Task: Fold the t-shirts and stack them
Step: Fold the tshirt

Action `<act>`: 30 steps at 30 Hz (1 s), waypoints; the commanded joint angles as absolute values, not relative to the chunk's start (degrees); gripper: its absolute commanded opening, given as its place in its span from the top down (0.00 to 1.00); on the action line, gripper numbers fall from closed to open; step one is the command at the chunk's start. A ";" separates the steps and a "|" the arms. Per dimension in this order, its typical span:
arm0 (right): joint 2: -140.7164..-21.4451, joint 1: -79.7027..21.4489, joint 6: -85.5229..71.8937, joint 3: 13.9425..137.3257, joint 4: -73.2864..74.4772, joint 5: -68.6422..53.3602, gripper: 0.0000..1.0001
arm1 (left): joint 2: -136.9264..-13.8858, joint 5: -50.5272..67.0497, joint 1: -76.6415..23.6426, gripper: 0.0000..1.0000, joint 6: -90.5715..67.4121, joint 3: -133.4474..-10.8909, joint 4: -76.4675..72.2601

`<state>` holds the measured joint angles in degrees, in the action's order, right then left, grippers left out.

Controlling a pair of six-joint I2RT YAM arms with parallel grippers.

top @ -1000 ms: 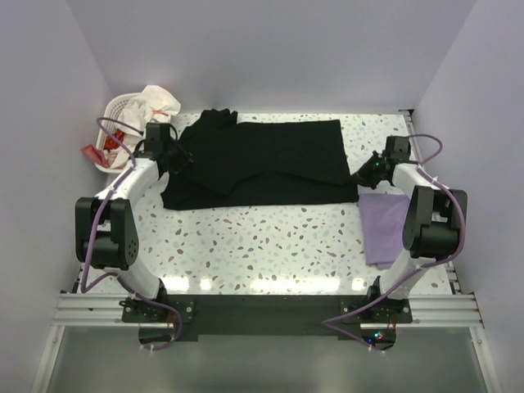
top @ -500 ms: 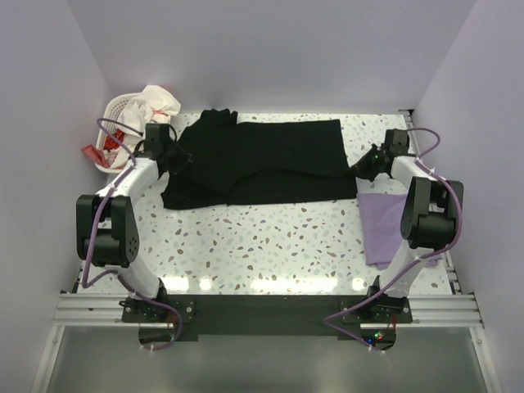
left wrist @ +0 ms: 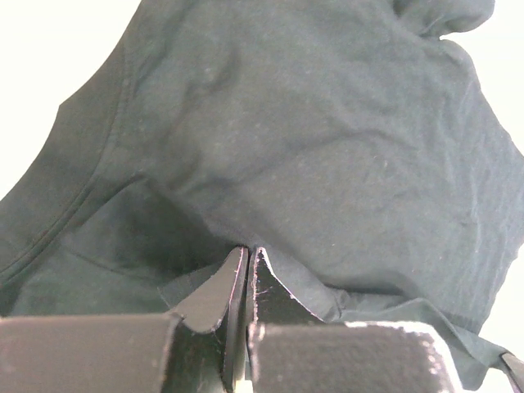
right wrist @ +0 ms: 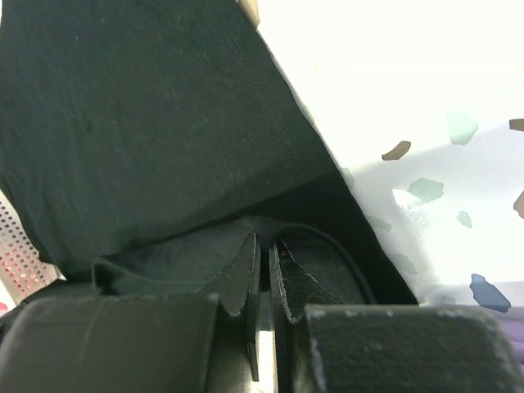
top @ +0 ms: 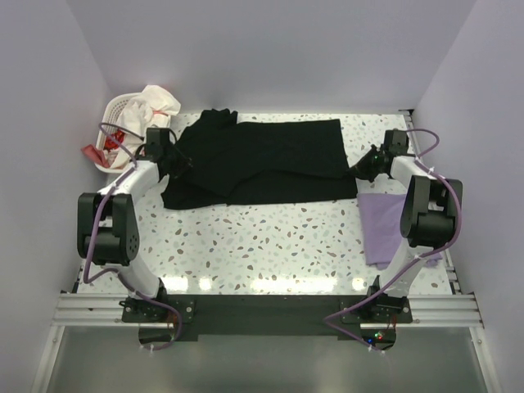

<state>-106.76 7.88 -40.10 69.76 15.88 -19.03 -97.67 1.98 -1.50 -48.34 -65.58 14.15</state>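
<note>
The black t-shirt (top: 270,160) lies spread sideways across the back of the table, its left part bunched in folds. My left gripper (top: 173,160) is at its left end, and the left wrist view shows that gripper (left wrist: 247,250) shut on a pinch of the black cloth (left wrist: 327,123). My right gripper (top: 359,169) is at the shirt's right end. Seen from the right wrist, that gripper (right wrist: 264,239) is shut on a fold of the black cloth's (right wrist: 147,106) hem. The lavender t-shirt (top: 383,229) lies folded at the right edge, beside the right arm.
A white laundry basket (top: 117,110) stands at the back left corner, with white cloth (top: 155,100) heaped in it and a red item (top: 92,151) hanging at its side. The speckled tabletop (top: 270,237) stretches between the shirt and the arm bases. Walls close off three sides.
The right gripper has shifted a little toward the back, both grippers keeping their hold on the black shirt. Its right near corner has been drawn back and inward with the right gripper.
</note>
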 commanded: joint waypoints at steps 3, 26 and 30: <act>-102.57 7.91 -39.99 68.12 15.21 -18.46 0.99 | -90.89 2.64 -0.79 1.00 -46.93 -62.14 11.69; -72.52 8.26 -35.51 47.90 21.88 -16.96 0.98 | -54.23 0.53 -0.79 1.00 -48.16 -40.87 21.97; -70.93 8.44 -35.42 46.58 22.32 -16.87 0.98 | -55.02 0.61 -0.79 1.00 -47.81 -40.08 21.89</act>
